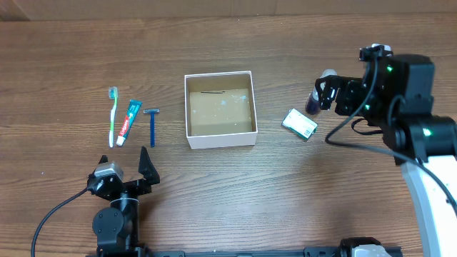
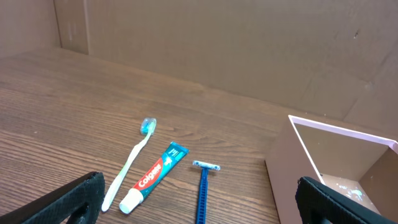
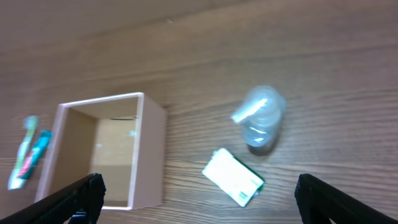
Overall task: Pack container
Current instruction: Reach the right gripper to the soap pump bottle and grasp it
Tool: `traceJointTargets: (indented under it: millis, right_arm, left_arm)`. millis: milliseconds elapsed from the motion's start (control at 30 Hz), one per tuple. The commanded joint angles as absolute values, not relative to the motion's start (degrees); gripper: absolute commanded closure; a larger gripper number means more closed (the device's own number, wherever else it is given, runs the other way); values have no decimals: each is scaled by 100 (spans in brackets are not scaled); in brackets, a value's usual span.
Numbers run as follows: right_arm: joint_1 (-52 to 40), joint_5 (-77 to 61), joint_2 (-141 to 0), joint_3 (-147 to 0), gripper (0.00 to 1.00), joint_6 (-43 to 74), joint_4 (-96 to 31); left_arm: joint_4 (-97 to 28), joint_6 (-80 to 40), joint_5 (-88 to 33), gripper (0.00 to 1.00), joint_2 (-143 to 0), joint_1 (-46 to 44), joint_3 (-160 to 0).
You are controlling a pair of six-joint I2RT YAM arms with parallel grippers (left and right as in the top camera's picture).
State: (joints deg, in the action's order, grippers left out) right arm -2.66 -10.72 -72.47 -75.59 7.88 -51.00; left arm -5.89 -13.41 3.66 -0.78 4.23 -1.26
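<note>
Overhead first: the container [image 1: 221, 140] sits mid-table, open side up, and all I can see in it is bare brown floor. So I'd say packing hasn't really begun. Left of it, lined up side by side, are a toothbrush [image 1: 112, 114], a toothpaste tube [image 1: 129, 121] and a blue razor [image 1: 151, 126]. On its right a green-and-white packet [image 1: 300, 123] lies near the box, and a small spray bottle [image 1: 313, 104] stands a bit farther right. It looks staged so each arm gets its own pile. The left gripper [image 1: 121, 168] is parked at the near edge, just this side of the razor, spread open and empty. The right gripper [image 1: 327, 96] is over the bottle and partly covers it. I can't tell how open it is from up here.

Left wrist view: the fingers [image 2: 74, 200] sit in the two bottom corners, wide apart with nothing between them. The three toiletries are straight ahead and the container's wall [image 2: 289, 180] is off to the right. It's aimed at its pile but not reaching.

Right wrist view: its fingers [image 3: 78, 198] are also spread to both bottom corners and hold nothing. The bottle's clear cap [image 3: 261, 115] shows from above, so my guess is it's lining up a top-down grab. The packet lies flat between the bottle and the box.
</note>
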Motion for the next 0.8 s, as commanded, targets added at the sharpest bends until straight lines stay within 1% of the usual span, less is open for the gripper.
traceJointTargets:
  millis: [0,133,267,467,767]
  right_arm:
    - [-250,-290,-7592,-7710,0,1120,-5043]
    - [-250,-64,-8112,-7710,0,1253,-4838]
    - [-250,27,-8606,-7710,0,1693,-4449]
    - [-255,228,-8825,-7710,0,2263,-3933]
    - [-257,183,-9791,-7710,0,2255,-3671]
  left_arm:
    - [-567,-1396,443,0,-27,458,-106]
    - [-567,-1396,443,0,-27,458,-106]
    - [-567,-1396,443,0,-27,458,-106]
    - [-567,-1396,443,0,-27,458,-106]
    - [-567,-1396,443,0,-27,458,-106]
